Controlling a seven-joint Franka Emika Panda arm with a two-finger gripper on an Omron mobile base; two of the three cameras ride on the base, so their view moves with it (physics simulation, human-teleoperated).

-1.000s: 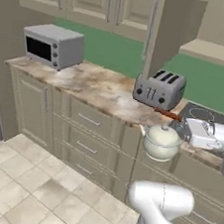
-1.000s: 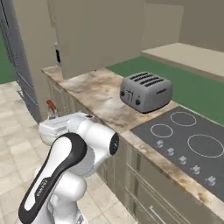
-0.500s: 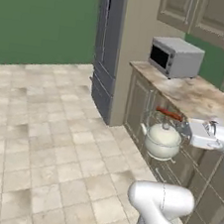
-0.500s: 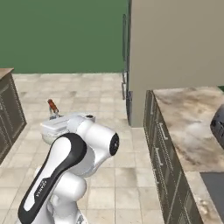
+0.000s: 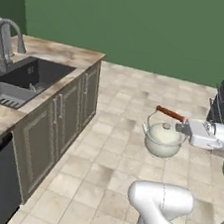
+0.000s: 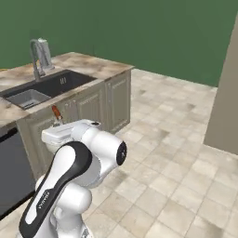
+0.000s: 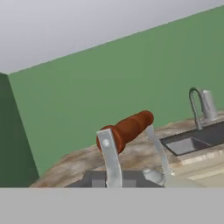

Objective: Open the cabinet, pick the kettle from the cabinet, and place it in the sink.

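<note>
The metal strap of the kettle (image 5: 163, 139) handle sits pinched in the gripper (image 5: 185, 127) (fingers clamped tight), so carrying it level towards the sink (image 5: 25, 80) seems wise.

kettle (image 5: 163, 139) cream, red-brown grip | sink (image 5: 23, 80) dk grey | wall (image 5: 145, 23) green

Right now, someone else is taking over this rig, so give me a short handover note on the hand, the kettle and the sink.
Hand: shut on the metal handle strap of the small cream-white rounded kettle, carried in the air above the tiled floor.
Dark grey rectangular sink with grey arched faucet: set in the marbled counter off to the left, nothing of the kettle in it.
Done: kettle picked up.
Left: bring the kettle over the basin, lower it in, release.
</note>
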